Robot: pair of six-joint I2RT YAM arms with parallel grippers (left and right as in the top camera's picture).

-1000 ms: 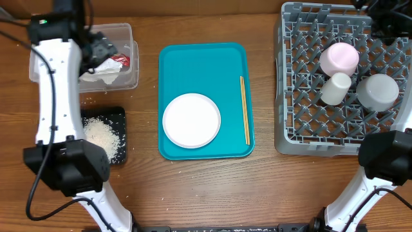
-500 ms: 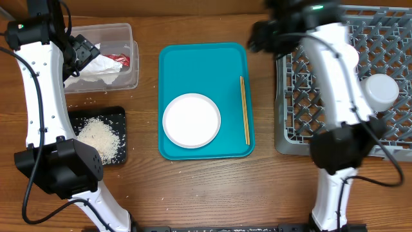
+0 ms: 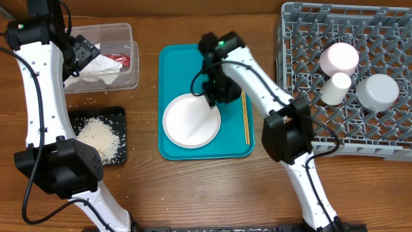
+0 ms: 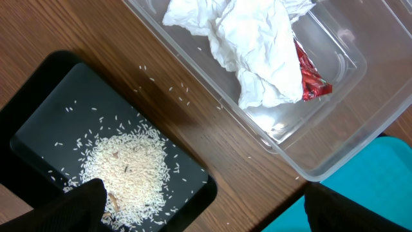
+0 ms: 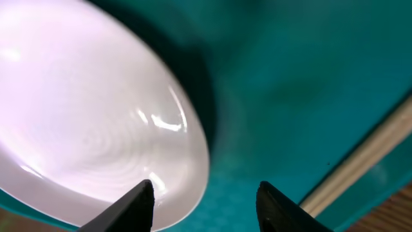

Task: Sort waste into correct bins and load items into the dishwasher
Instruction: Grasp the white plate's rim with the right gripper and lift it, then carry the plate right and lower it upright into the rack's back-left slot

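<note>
The right gripper (image 5: 206,201) has been swung away from the grey rack (image 3: 283,84) at the right of the overhead frame. It is now lowered at the centre, over the teal tray (image 3: 193,64), at the upper right edge of the white plate (image 3: 190,122). Its jaws, drawn in from their full spread, are set astride the plate's rim with a gap left, not pinched on it. The plate is therefore judged the next item for the rack. The left gripper (image 4: 206,209) is held fully spread and empty by the clear tub (image 3: 125,80), upper left.

Counted:
- **On the teal tray:** one plate, plus chopsticks (image 3: 244,109); whether one or two cannot be told.
- **In the rack:** three upturned pieces, a pink one (image 3: 339,58), a white cup (image 3: 336,89) and a grey-white bowl (image 3: 378,91).
- **In the tub:** one napkin (image 3: 103,67) and one wrapper (image 3: 119,60).
- **In the black tray (image 3: 119,116):** one rice heap (image 3: 100,135), with stray grains beside it.
</note>
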